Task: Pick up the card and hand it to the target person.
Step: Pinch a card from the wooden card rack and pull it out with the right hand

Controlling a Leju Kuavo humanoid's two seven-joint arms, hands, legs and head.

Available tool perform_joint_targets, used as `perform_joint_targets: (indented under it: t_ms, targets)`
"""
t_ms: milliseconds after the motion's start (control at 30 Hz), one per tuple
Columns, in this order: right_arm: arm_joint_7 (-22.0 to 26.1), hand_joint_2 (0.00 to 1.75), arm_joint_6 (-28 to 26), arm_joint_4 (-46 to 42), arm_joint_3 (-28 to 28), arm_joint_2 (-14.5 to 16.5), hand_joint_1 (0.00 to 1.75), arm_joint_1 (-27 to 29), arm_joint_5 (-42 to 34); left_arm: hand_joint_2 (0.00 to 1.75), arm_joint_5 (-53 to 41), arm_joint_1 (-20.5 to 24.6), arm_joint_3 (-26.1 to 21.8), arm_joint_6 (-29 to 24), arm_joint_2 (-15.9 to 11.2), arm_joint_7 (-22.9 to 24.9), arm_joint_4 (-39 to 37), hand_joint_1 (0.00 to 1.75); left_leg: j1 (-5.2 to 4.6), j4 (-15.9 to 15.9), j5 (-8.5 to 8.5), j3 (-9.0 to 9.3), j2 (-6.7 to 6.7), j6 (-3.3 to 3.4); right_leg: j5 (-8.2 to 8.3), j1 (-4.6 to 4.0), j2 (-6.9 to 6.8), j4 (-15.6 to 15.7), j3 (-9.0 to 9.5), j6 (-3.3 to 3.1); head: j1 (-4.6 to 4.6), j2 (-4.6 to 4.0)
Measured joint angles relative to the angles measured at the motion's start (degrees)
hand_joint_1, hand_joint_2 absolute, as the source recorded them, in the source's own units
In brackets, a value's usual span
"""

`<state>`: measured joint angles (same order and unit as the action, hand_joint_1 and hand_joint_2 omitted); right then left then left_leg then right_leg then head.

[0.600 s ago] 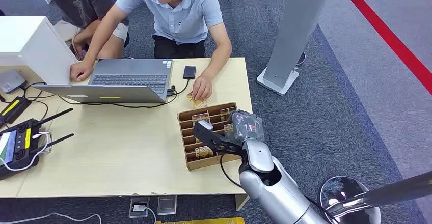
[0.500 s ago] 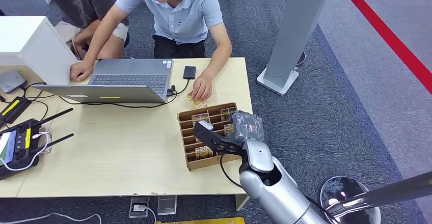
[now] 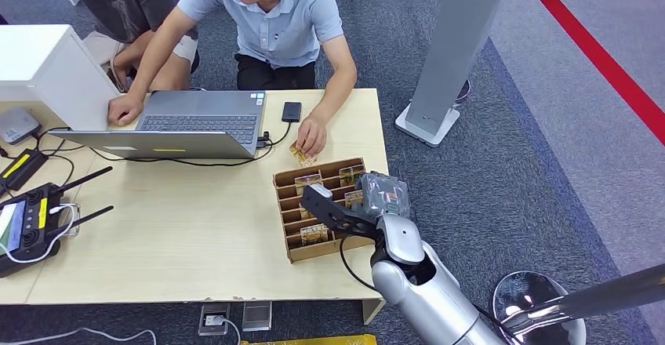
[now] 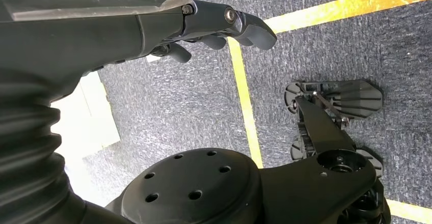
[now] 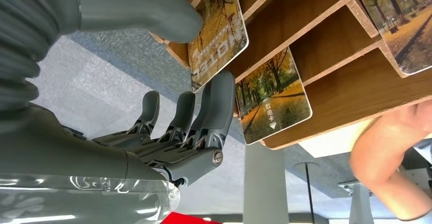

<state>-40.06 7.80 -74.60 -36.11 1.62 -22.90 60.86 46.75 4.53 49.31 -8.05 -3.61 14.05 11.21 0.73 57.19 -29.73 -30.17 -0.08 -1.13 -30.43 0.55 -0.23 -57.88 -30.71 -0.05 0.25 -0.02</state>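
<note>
**Right hand open at a card in the tray slot, left hand idle**

Nothing is held in the left hand [image 4: 153, 25]: it hangs over grey carpet crossed by a yellow line, its dark fingers [image 4: 244, 25] loosely extended and apart.

At the far left of the pale wooden table [image 3: 196, 235] stands a white box [image 3: 47, 70], and in front of it a black device with antennas [image 3: 35, 219] with cables around it. Next comes an open laptop [image 3: 196, 121]; a seated person in a light blue shirt rests one hand on its left corner. A small black phone [image 3: 292, 110] lies just right of the laptop. The person's other hand [image 3: 311, 135] rests on the table just behind the wooden divided tray [image 3: 314, 252], with a golden card under its fingertips.

The tray sits near the table's right edge, with several cards standing in its slots. The right hand [image 3: 353, 208] reaches over the tray's right half. In the right wrist view, the right hand [image 5: 153, 147] has its thick grey thumb and dark fingers apart at a card, not yet pinching it while its far end stands in the slot. A second card [image 5: 272, 96], showing autumn trees, stands in the neighbouring slot just beside the fingers.

Right of the table, a grey stand [image 3: 459, 47] rises from the carpet, and a red line [image 3: 604, 63] runs across the floor beyond it.
</note>
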Motion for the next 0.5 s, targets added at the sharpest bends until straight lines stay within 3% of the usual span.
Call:
perform_joint_targets:
  t_ms: [500]
  targets:
    - [0.0, 1.75, -0.4, 1.0, 0.0, 0.0, 0.98, 0.1, -1.6, 1.75, 0.0, 0.0, 0.9, 0.0, 0.0, 0.1, 0.0, 0.0, 0.0, 0.0, 0.0, -0.01, 0.0, 0.0, 0.0, 0.0, 0.0, 0.0, 0.0, 0.0, 0.01, 0.0]
